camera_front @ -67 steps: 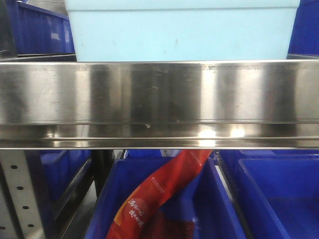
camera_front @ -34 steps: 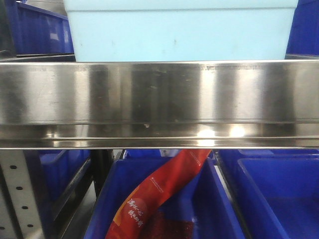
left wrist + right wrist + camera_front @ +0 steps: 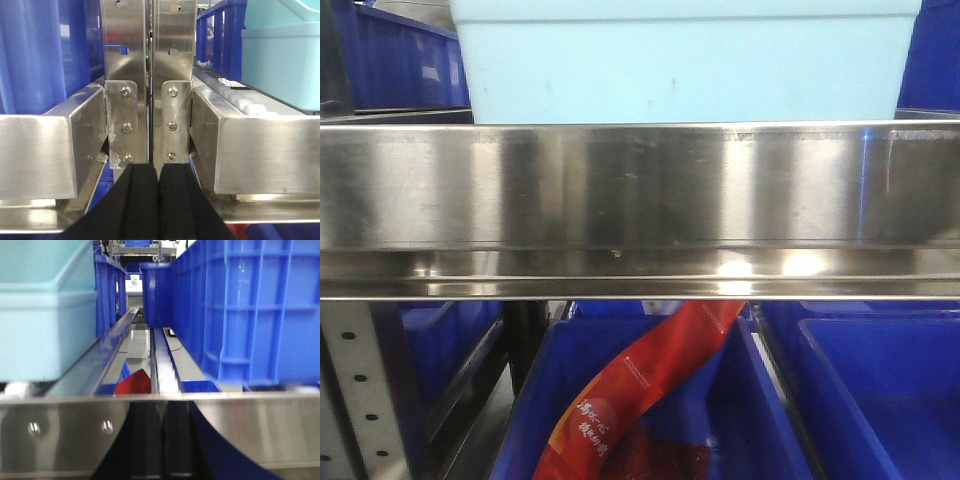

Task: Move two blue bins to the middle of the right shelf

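left gripper (image 3: 155, 185) jaws closed, empty

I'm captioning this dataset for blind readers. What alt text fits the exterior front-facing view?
A pale blue bin sits on a shelf behind a wide stainless-steel rail that spans the frame. Below the rail, a royal-blue crate holds a red packet, with more blue crates on either side. No gripper appears in this view.
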